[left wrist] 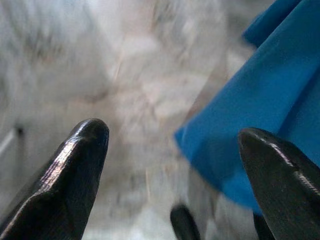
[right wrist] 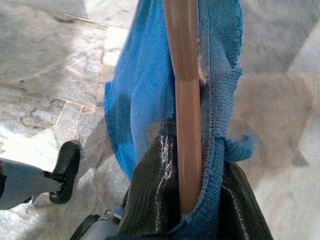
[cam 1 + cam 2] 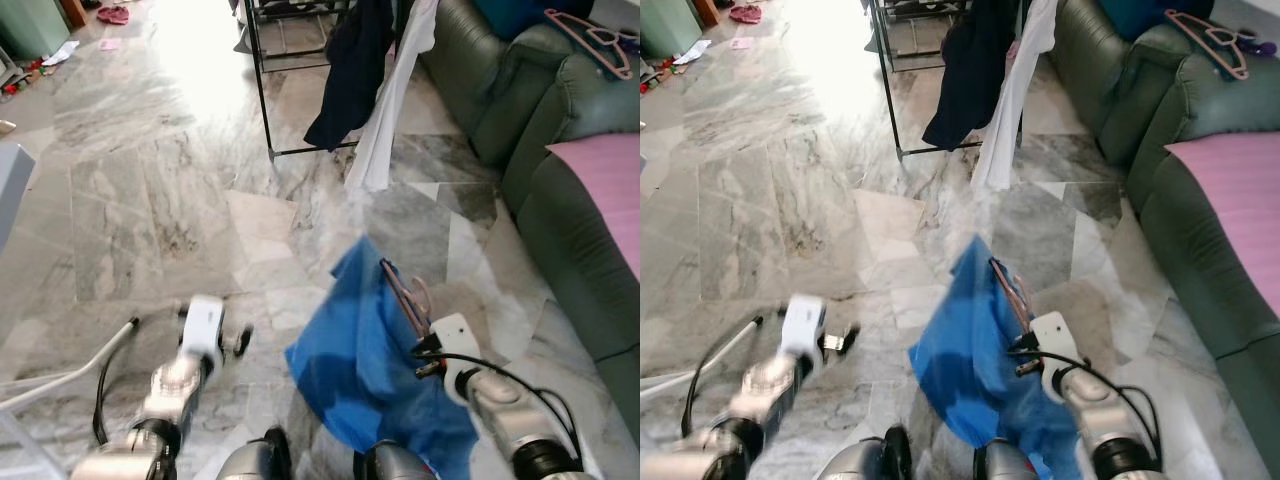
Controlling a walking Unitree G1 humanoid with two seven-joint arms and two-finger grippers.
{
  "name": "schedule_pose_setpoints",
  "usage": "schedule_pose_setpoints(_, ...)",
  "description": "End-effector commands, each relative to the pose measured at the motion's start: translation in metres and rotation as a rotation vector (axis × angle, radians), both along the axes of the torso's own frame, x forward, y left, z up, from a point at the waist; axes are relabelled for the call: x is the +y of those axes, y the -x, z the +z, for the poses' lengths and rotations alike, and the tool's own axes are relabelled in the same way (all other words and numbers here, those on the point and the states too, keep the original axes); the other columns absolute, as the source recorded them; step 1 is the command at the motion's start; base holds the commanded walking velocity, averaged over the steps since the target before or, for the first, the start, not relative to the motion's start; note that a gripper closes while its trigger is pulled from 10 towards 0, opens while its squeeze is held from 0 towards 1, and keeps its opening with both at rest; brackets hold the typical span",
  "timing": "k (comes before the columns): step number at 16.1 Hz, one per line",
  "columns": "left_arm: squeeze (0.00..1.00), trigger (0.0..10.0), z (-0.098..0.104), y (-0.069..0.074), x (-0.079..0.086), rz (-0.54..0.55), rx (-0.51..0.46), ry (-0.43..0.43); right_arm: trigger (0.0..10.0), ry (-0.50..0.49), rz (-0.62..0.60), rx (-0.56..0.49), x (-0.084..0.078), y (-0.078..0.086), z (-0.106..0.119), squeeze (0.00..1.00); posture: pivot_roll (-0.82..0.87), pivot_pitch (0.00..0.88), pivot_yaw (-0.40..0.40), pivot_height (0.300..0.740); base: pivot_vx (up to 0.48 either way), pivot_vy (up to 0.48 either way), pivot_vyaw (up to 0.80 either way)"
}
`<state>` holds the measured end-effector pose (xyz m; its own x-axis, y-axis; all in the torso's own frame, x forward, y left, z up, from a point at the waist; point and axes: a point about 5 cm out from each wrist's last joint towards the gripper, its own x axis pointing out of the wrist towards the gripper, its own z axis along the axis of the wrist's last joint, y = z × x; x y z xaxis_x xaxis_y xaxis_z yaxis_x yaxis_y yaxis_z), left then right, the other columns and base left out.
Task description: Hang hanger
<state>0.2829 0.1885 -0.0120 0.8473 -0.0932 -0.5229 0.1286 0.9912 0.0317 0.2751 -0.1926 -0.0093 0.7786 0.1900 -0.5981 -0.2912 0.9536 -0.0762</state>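
Note:
A blue garment (image 3: 365, 360) hangs on a pinkish-brown hanger (image 3: 405, 295), held low in front of me above the marble floor. My right gripper (image 2: 187, 200) is shut on the hanger's bar and the blue collar. My left gripper (image 1: 175, 150) is open, empty, to the left of the garment (image 1: 260, 115). A black clothes rack (image 3: 262, 90) stands ahead with a dark navy garment (image 3: 350, 75) and a white one (image 3: 390, 100) hanging on it.
A green sofa (image 3: 540, 150) runs along the right side, with a pink cloth (image 3: 610, 185) and spare pink hangers (image 3: 595, 40) on it. A white tube leg with a black end cap is at lower left. Small items (image 3: 60, 50) litter the far left floor.

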Motion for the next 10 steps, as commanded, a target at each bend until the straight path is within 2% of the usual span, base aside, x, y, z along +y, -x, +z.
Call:
schedule_pose_setpoints(1, 1.00, 10.0, -0.013, 0.014, 0.005, 0.035, 0.069, -0.007, 0.0, -0.021, -0.061, 0.022, 0.000, 0.007, -0.009, 0.00, -0.23, 0.109, 0.012, 0.740, 0.000, 0.000, 0.00)
schedule_pose_setpoints(3, 1.00, 10.0, -0.024, 0.027, 0.004, 0.029, 0.123, -0.012, 0.0, -0.093, -0.156, 0.053, 0.003, 0.015, -0.019, 0.00, -0.23, 0.103, 0.009, 0.740, 0.000, 0.000, 0.00)
schedule_pose_setpoints(4, 1.00, 10.0, -0.027, 0.031, 0.004, 0.058, 0.141, 0.016, 0.0, -0.120, -0.213, 0.066, 0.002, 0.017, -0.022, 0.00, -0.23, 0.100, 0.006, 0.740, 0.000, 0.000, 0.00)
schedule_pose_setpoints(7, 1.00, 10.0, -0.035, 0.039, -0.007, 0.032, 0.192, 0.048, 0.0, -0.141, -0.268, 0.091, 0.006, 0.026, -0.031, 0.00, -0.21, 0.081, -0.011, 0.740, 0.000, 0.000, 0.00)
schedule_pose_setpoints(8, 0.00, 10.0, -0.039, 0.044, -0.011, 0.030, 0.220, 0.041, 0.0, -0.137, -0.249, 0.122, 0.019, 0.034, -0.040, 0.00, -0.21, 0.052, -0.021, 0.740, 0.000, 0.000, 0.00)
schedule_pose_setpoints(10, 0.00, 10.0, -0.042, 0.047, -0.013, 0.012, 0.240, 0.034, 0.0, -0.133, -0.219, 0.132, 0.029, 0.038, -0.043, 0.00, -0.21, 0.029, -0.022, 0.740, 0.000, 0.000, 0.00)
